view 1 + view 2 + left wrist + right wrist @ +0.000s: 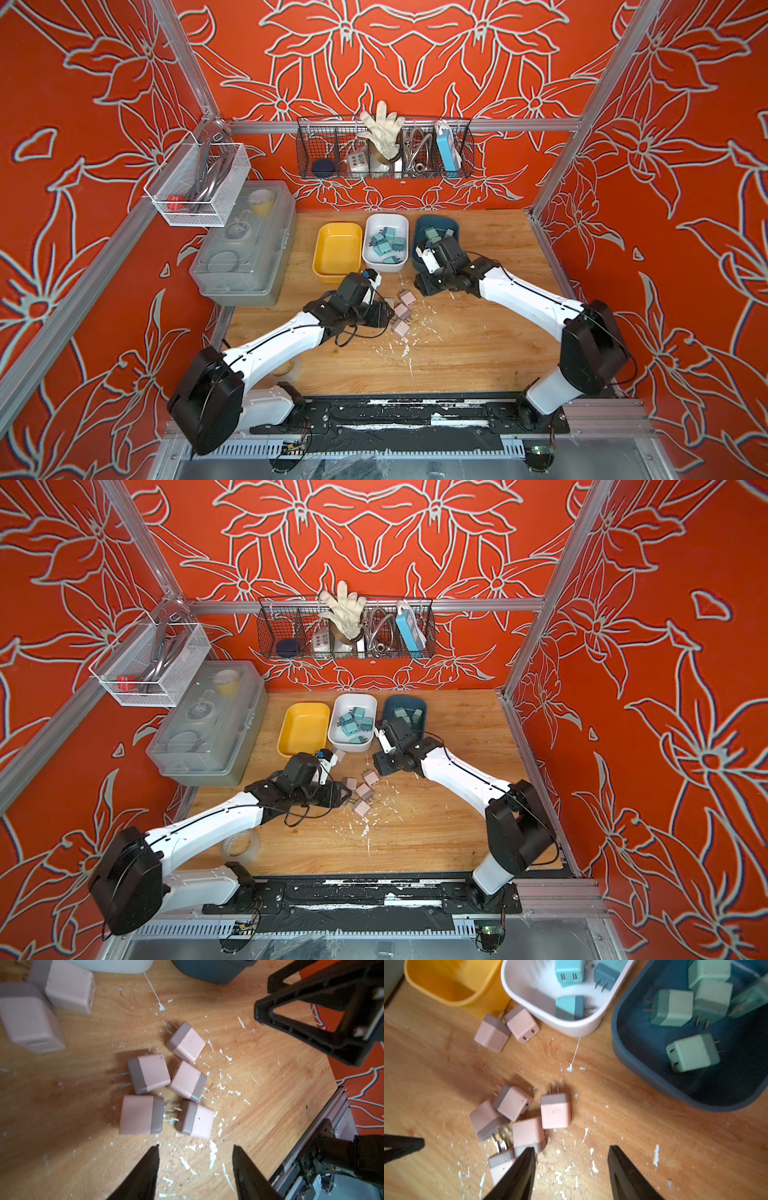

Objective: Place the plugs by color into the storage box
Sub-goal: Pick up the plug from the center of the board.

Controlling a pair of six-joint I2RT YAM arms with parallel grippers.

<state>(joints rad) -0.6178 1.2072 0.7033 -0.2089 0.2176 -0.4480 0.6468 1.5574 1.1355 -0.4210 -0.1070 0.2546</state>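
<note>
Several pale pink plugs (401,311) lie in a loose cluster on the wooden table, also seen in the left wrist view (148,1073) and the right wrist view (555,1110). Two more pink plugs (522,1024) rest against the white bin (386,216), which holds light blue plugs (569,970). Mint green plugs (672,1006) lie in the dark blue bin (436,217). The yellow bin (336,249) is empty. My left gripper (196,1146) hovers open just beside the cluster. My right gripper (572,1148) is open and empty on the cluster's other side, in front of the dark blue bin.
A grey plastic toolbox (245,245) stands at the table's left. A white mesh basket (197,183) hangs above it, and a black wire basket (384,149) hangs on the back wall. A tape roll (241,845) lies under the left arm. White flecks (399,345) dot the wood.
</note>
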